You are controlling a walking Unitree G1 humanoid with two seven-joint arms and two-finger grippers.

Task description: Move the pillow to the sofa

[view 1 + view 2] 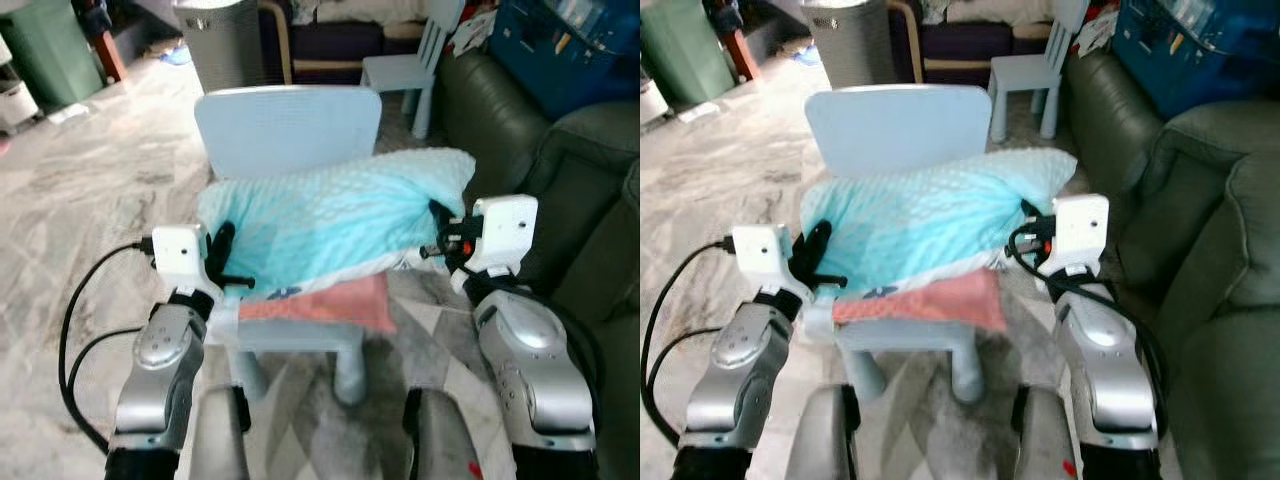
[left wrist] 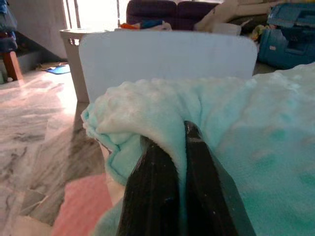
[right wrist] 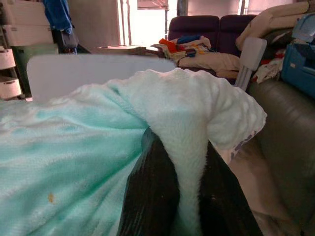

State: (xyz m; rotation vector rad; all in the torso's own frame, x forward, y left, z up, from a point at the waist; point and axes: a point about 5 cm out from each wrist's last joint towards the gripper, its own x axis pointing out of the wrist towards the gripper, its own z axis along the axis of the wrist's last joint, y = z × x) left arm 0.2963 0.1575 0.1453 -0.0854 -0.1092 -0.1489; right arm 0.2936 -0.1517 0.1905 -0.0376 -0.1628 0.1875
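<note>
Soft, light fluffy mint-green pillow (image 1: 330, 215) (probably saggy mid-span) pinched at both ends by left gripper (image 1: 222, 262) and right gripper (image 1: 440, 232) fingers.

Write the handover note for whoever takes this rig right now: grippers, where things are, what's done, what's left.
Left gripper: shut on the pillow's left end.
Right gripper: shut on the pillow's right end.
The pillow, light aqua and fleecy, is held up above the seat of the small pale blue chair, over a pink cushion.
The sofa, dark green, is on the robot's right, beside the chair.
Done: both ends gripped.
Left: turn right, set the pillow on the sofa, release.
</note>
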